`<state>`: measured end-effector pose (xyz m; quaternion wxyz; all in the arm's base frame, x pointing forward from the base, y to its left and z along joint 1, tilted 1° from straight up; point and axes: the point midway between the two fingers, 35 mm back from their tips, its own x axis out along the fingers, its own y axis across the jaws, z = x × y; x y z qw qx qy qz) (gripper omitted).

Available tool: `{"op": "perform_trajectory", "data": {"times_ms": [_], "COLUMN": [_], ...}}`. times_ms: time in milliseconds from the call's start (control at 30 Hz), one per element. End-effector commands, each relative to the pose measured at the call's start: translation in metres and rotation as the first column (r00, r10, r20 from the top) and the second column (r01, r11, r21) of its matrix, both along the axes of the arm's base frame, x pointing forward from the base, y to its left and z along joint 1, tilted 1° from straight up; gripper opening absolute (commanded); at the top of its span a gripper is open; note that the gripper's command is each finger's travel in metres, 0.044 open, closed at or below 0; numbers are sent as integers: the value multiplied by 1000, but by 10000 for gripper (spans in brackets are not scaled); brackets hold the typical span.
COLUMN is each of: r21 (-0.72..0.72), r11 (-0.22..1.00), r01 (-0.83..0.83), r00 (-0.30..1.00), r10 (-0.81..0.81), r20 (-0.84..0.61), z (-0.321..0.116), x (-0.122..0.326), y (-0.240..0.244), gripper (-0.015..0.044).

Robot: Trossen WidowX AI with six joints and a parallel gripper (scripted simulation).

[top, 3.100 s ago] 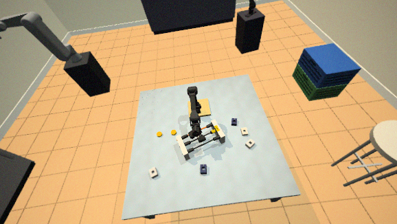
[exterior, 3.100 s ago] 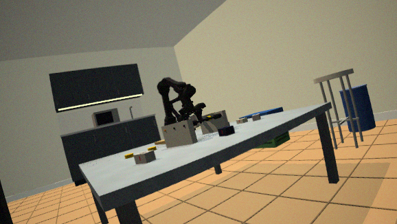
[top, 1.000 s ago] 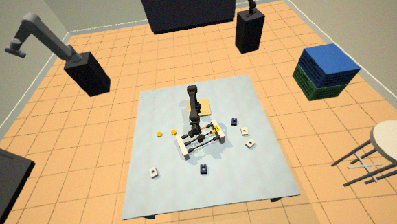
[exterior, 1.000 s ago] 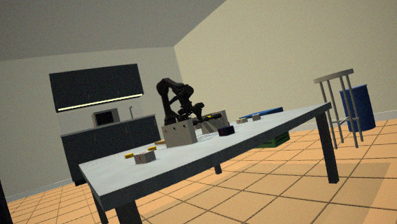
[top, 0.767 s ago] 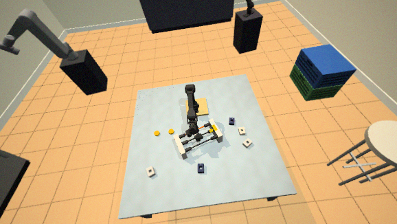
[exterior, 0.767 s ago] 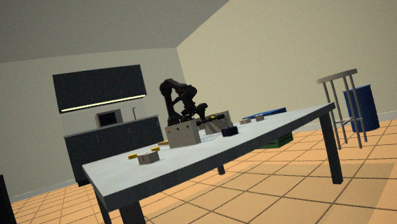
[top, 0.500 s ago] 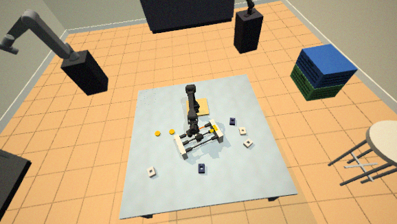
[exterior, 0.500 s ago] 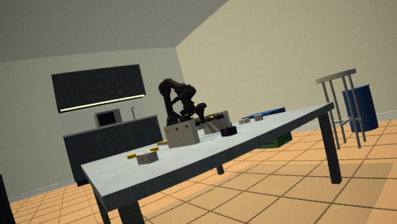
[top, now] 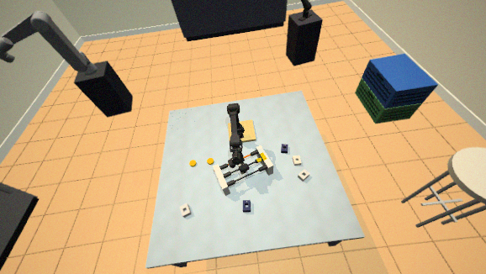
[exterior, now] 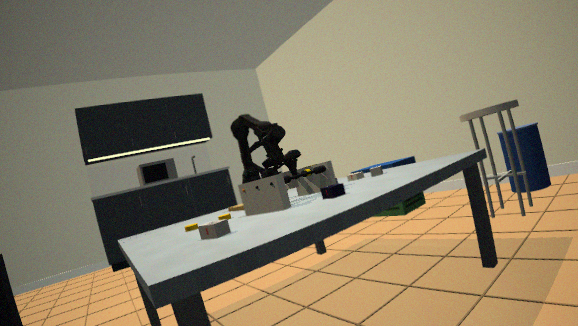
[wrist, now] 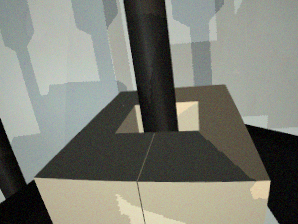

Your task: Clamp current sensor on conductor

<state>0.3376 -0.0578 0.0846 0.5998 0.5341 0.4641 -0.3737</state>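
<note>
The gripper (top: 243, 167) (wrist: 160, 145), fingers fairly wide and closed against the pale sensor (wrist: 207, 152), has it directly ahead, seemingly shut around a dark conductor (wrist: 155, 70) running lengthwise through its window, so release likely means backing off crosswise to that rod.

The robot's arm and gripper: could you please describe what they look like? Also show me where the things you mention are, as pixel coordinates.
The arm (top: 235, 128) (exterior: 244, 150) is black to dark grey all over, with chunky rounded joints and slimmer, boxy links between them. I see no coloured markings or loose cables on it. The gripper (wrist: 160, 145) is dark too; in the wrist view its fingers are plain black shapes at the lower edges.
</note>
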Motion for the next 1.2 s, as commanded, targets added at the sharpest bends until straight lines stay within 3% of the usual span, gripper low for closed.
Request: {"op": "perform_trajectory", "data": {"times_ms": [0, 433, 667, 967, 1167], "r21": [0, 0, 0, 0, -5], "r11": [1000, 1000, 1000, 1000, 1000], "r01": [0, 0, 0, 0, -7], "r00": [1000, 1000, 1000, 1000, 1000], "r10": [0, 0, 0, 0, 6], "r20": [0, 0, 0, -1, -26], "z": [0, 0, 0, 2, 81], "x": [0, 0, 0, 0, -17], "y": [0, 0, 0, 0, -3], "gripper": [269, 269, 440, 440, 440]}}
